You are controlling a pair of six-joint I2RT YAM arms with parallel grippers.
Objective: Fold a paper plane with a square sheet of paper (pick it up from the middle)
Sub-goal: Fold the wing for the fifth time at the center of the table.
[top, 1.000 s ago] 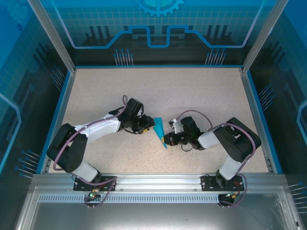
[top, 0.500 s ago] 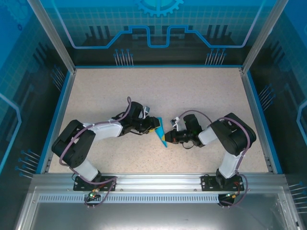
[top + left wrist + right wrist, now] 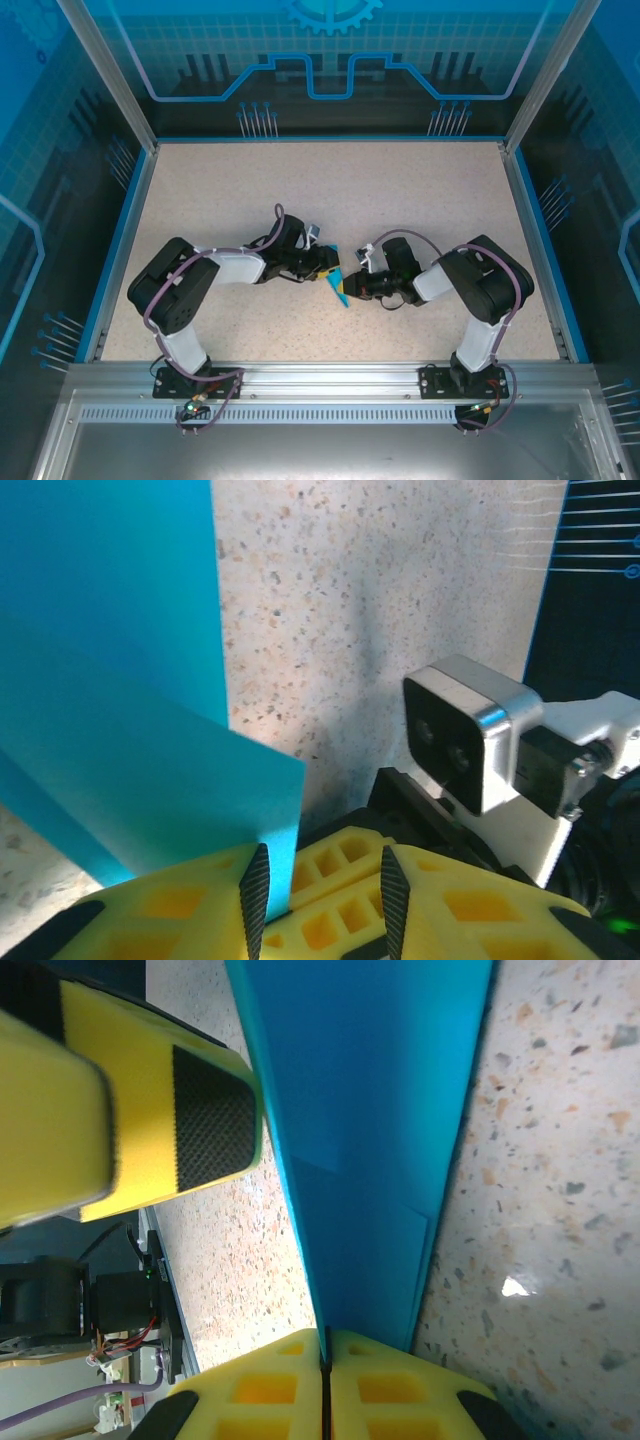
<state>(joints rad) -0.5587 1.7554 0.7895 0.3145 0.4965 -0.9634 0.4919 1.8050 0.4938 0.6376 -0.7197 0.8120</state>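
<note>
Folded square sheet of paper (image 3: 370, 1110) at table (image 3: 420, 190) centre. Right gripper (image 3: 325, 1368): jaws closed tight on its edge. Left gripper (image 3: 320, 865): jaws part open, empty, paper just beside. Thin, light, floppy; likely best pinched near a crease

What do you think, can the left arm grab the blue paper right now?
Probably yes. The left gripper is part open right at the edge of the blue paper, with nothing between them. The right gripper is shut on that paper and sits very close, so there is little room.
</note>
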